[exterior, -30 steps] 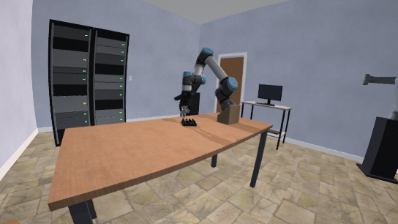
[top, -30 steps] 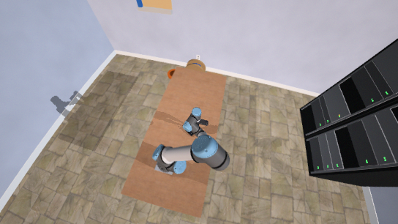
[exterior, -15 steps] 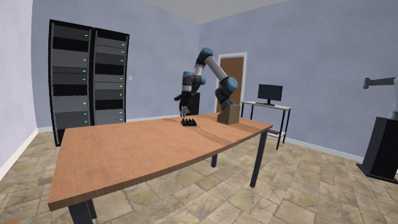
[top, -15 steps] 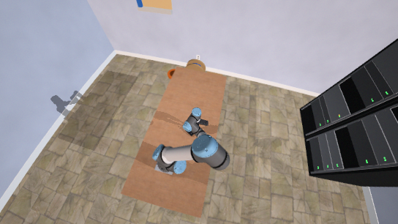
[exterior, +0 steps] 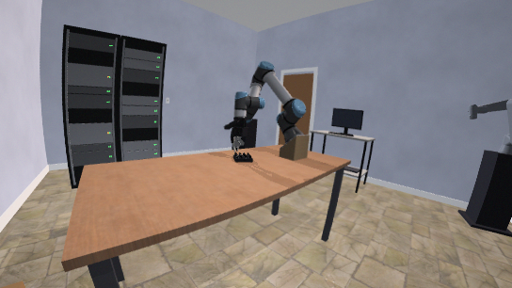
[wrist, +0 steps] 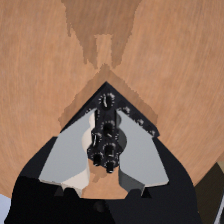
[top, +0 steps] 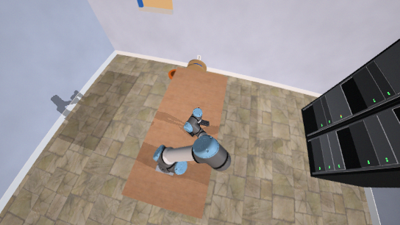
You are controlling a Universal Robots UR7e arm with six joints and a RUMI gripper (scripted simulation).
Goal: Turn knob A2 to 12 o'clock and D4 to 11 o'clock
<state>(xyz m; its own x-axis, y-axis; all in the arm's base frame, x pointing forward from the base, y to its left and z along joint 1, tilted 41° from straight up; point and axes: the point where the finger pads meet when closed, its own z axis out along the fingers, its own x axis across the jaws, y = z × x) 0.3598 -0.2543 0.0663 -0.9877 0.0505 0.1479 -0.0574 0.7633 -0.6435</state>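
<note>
"Plainly, where do you have the knob box?"

"You have the knob box [exterior: 244, 159] [wrist: 106, 88] on the table [top: 198, 86] [exterior: 165, 198] [wrist: 30, 75], just below the gripper [exterior: 236, 149] [wrist: 106, 110]. In your wrist view it sits cornerwise, one corner pointing away from the palm."

"And your fingers: are they holding anything?"

"No, you have them parted by a narrow gap, with no knob gripped."

"Which way does the nearest candidate lie?"

"Look at the corner knob [wrist: 107, 101]. In your wrist view it shows just past the fingertips, close to the midline between them. Its grip bar seems to run along that midline, so you would have its long sides facing the two fingers."

"Is that A2 or D4?"

"You can't tell from here; the socket isn't discernible and the fingers cover part of the rows. By its corner place it could be D4, but you should settle that first."

"So what does your next move hang on?"

"On centring over the right knob with the fingers astride its bar, I'd judge. Come down off-centre and you could nudge a neighbour. You can't read either target's hour from these views, so don't count either turn as done."

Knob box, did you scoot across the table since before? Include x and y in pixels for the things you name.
No. In the exterior view, the knob box [exterior: 243, 158] [wrist: 106, 116] sits at the same spot on the table [top: 176, 92] [exterior: 165, 193] [wrist: 30, 75].
</note>
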